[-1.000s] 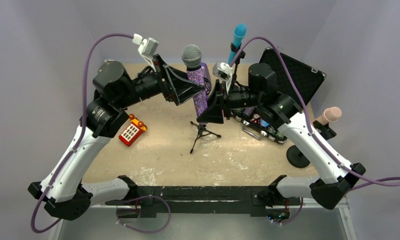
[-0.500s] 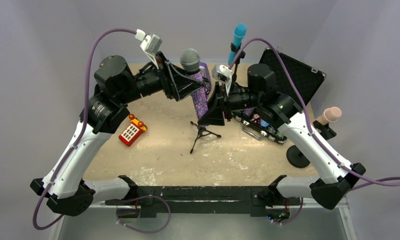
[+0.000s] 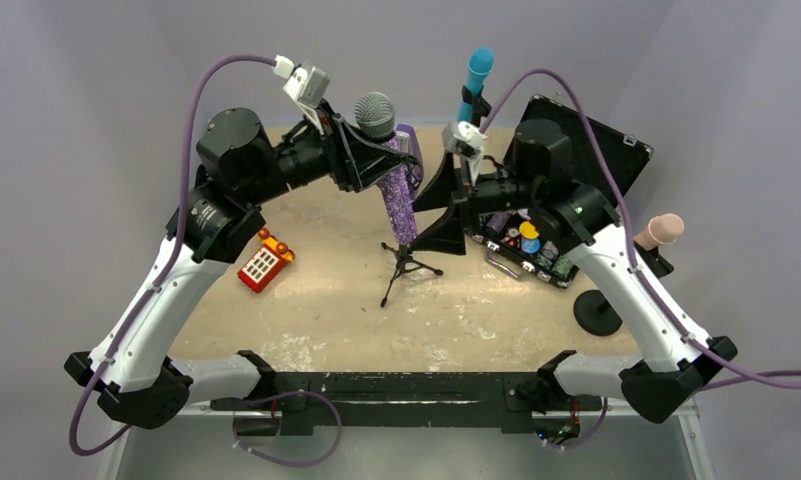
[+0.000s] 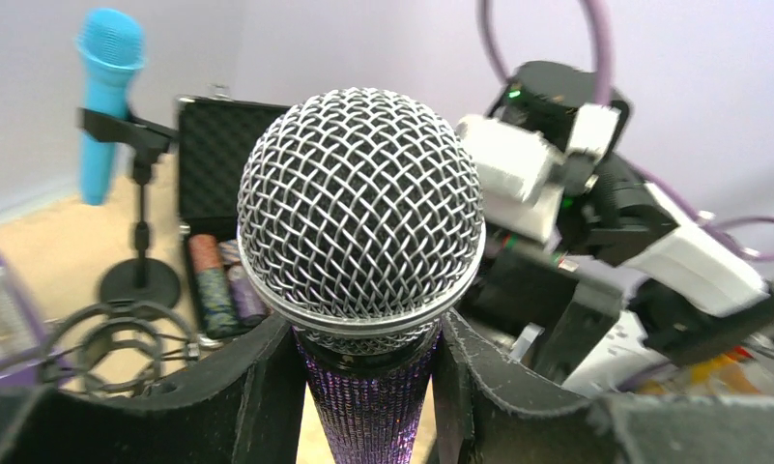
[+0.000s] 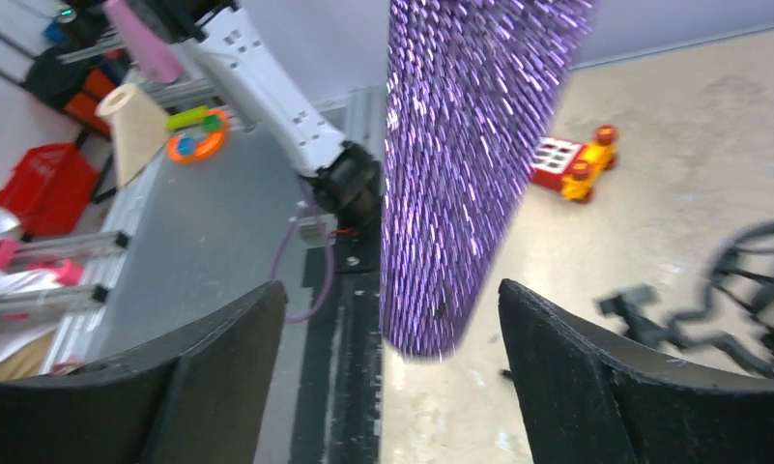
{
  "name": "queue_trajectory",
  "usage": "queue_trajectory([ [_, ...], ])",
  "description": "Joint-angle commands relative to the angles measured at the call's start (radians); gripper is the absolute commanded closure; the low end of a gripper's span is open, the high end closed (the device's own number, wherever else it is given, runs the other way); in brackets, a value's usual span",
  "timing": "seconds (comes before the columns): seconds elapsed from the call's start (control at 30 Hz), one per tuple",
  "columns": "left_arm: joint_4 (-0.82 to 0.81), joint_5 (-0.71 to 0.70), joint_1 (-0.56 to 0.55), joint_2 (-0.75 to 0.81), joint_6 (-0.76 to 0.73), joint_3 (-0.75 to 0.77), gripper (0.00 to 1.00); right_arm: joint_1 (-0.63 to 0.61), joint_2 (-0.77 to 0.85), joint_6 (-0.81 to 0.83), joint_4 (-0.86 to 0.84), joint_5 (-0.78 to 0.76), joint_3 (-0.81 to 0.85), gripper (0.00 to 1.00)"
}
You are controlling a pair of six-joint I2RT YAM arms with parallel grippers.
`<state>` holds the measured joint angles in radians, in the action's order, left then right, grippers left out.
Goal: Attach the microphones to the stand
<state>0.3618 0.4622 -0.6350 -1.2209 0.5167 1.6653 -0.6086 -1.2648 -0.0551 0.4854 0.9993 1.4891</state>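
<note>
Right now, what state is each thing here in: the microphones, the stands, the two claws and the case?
purple microphone, tilted in the air, held under its head
left gripper, shut on the purple microphone
right gripper, open, fingers either side of the handle, apart from it
blue microphone, upright in its stand
pink microphone, clipped on its stand
small tripod, empty
case, open

The left gripper [image 4: 368, 387] clasps the purple microphone [image 4: 361, 213] just below its mesh head.

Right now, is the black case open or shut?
Open. The black case has its lid raised with the foam lining showing, and small items are visible in its base.
</note>
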Motion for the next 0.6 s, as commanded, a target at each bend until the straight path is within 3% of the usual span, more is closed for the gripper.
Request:
queue_trajectory([
  [0.0,-0.014,-0.183,0.022,0.05,-0.128,0.075,1.0,0.179,0.091,0.094,-0.007,0.118,0.032,0.14],
  [0.23,-0.001,-0.291,0.045,-0.078,-0.263,0.19,1.0,0.286,0.267,0.265,-0.022,0.103,-0.224,0.11],
  [0.57,-0.057,-0.351,0.071,-0.303,-0.311,0.363,1.0,0.321,0.37,0.306,-0.085,0.152,-0.451,0.1],
])
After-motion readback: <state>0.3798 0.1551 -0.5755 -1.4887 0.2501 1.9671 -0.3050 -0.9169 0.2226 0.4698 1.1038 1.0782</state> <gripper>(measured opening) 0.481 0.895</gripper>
